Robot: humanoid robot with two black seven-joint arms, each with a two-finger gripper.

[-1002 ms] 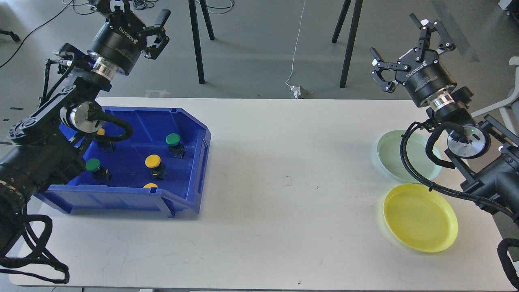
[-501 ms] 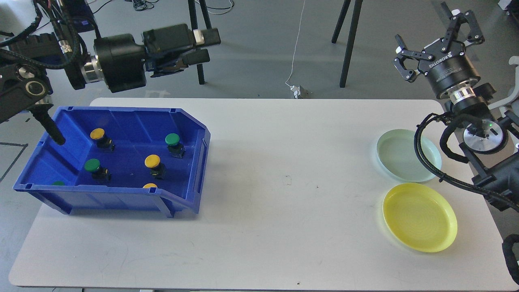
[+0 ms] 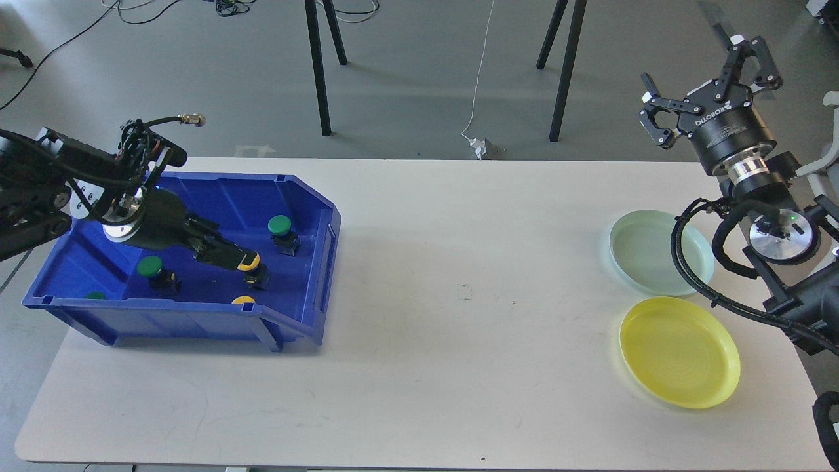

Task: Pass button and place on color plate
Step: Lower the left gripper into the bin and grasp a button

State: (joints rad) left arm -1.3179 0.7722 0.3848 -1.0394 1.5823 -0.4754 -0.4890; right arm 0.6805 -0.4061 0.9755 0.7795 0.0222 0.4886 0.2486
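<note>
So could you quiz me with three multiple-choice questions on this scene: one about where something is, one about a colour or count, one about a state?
1. Where is the left gripper?
A. inside the blue bin
B. over the yellow plate
C. above bare table

2. How many plates are on the table?
A. one
B. two
C. four

3. How is the right gripper?
A. open, holding nothing
B. shut on a plate
C. shut on a button

Answers:
A, it reaches down to a yellow button in the bin.
B, the yellow plate and a pale green plate.
A, its fingers are spread in the air.

Bare table (image 3: 459, 328) mid-span, blue bin (image 3: 314, 282) walls left, 2 plates (image 3: 682, 357) right
</note>
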